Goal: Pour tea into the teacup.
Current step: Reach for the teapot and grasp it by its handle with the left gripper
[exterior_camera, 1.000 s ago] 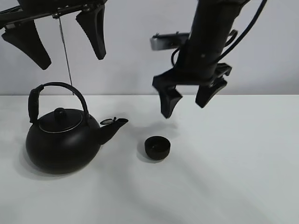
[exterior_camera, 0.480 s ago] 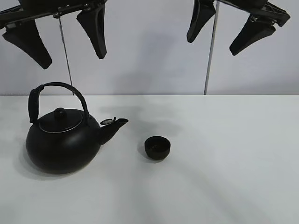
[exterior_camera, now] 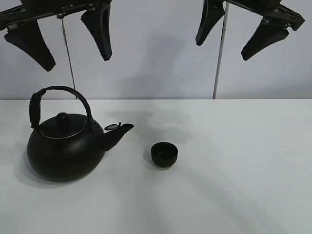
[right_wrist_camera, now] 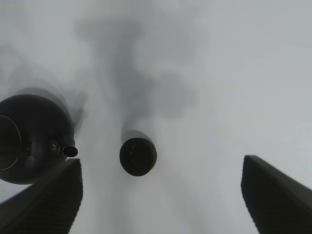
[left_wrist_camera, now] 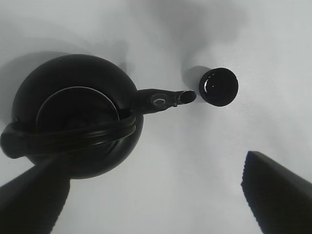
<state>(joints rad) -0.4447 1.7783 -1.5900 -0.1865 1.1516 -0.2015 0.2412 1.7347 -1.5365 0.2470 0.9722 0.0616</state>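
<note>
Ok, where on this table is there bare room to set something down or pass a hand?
The whole right side of the table, from the teacup outward, is bare. So are the front strip before the kettle and teacup, and the strip behind them up to the wall. Tightest spot: the narrow gap between the kettle's spout and the teacup.
</note>
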